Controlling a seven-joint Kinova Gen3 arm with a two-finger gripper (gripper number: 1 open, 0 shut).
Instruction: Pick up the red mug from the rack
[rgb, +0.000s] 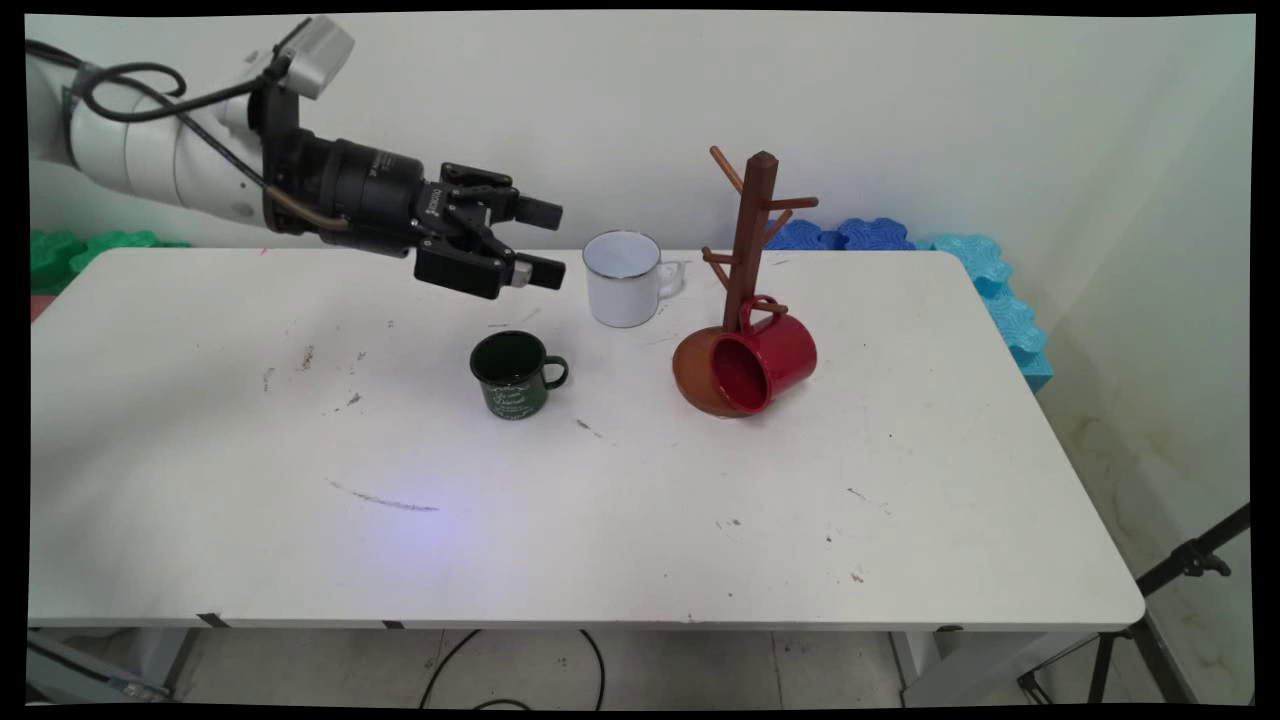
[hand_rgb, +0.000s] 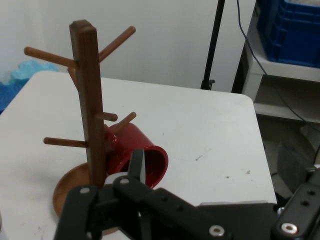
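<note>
Hand (rgb: 545, 243) hovered empty with fingers spread wide above the white surface (rgb: 300, 480), nearest the white mug (rgb: 626, 279) just beside it, a green mug (rgb: 513, 373) below, while a red mug (rgb: 765, 360) hung tilted on the wooden mug tree (rgb: 752, 240).

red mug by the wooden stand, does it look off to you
Yes. The red mug hangs by its handle on a low peg of the mug tree, tilted with its mouth sideways, over the base. The green mug and white mug stand upright.
</note>
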